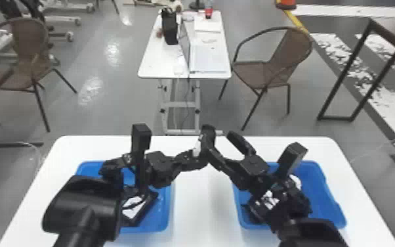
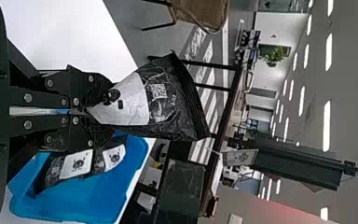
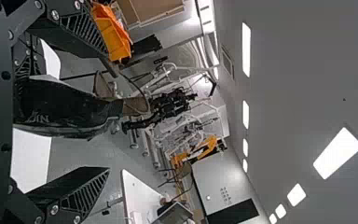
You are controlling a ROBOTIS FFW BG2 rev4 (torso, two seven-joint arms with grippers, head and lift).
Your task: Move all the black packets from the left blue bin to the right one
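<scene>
Above the middle of the table, my left gripper [image 1: 196, 157] is shut on a black packet [image 1: 208, 134]. In the left wrist view, my left gripper [image 2: 93, 110] pinches one end of this packet [image 2: 179, 105]. My right gripper [image 1: 220, 143] stands open beside it; in the right wrist view, the held packet [image 3: 60, 108] lies between the spread fingers of my right gripper [image 3: 108, 117]. Under my left arm, the left blue bin [image 1: 164, 210] holds a black packet with a white label [image 1: 132, 211]. Packets [image 1: 268, 199] lie in the right blue bin [image 1: 325, 197], partly hidden by my right arm.
Both bins stand on a white table [image 1: 200, 203], apart from each other, with the arms reaching over them. Beyond the table's far edge are a second white table [image 1: 167, 65] with a laptop and a brown chair [image 1: 288, 52].
</scene>
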